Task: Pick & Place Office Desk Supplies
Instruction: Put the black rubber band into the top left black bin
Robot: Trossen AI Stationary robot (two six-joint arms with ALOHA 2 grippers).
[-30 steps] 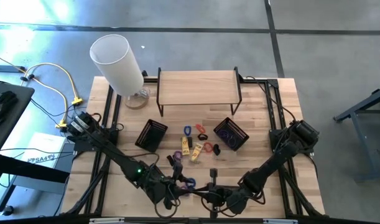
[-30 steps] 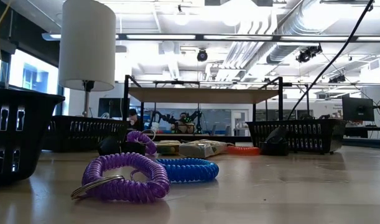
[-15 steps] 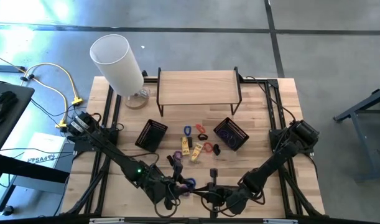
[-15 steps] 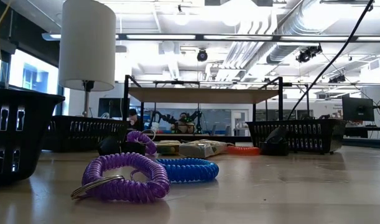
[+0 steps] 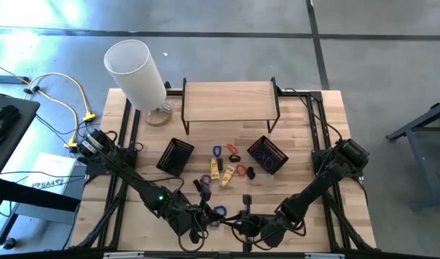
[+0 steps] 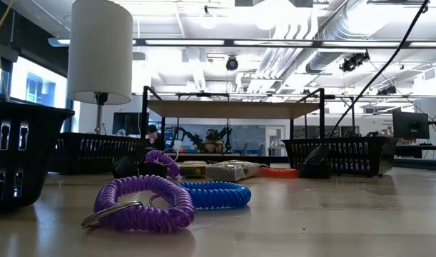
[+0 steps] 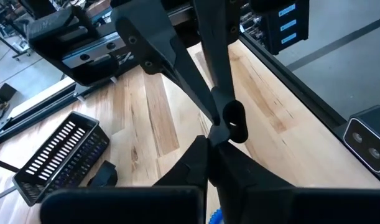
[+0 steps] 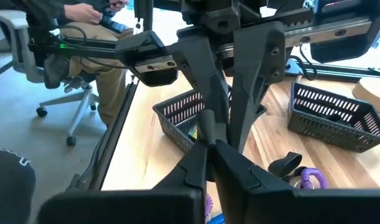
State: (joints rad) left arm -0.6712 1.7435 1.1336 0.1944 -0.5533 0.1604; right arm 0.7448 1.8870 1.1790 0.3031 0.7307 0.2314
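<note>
I keep both arms low at the near edge of the bench (image 5: 306,155). The left gripper (image 7: 208,163) and right gripper (image 8: 209,163) have jaws pressed together, holding a small black looped item between them. The supplies (image 5: 227,171) lie scattered mid-bench between two baskets (image 5: 175,155), waiting for sorting.

A robotics lab or workshop. A wooden table (image 5: 306,155) on a black frame stands on a bare concrete floor (image 5: 378,57). Exposed ducts (image 6: 325,32) and strip lights run across the open ceiling. Monitors (image 6: 409,123) and another small arm rig (image 6: 203,138) stand beyond. A person sits in a wheeled chair (image 8: 50,68) beside the table.
</note>
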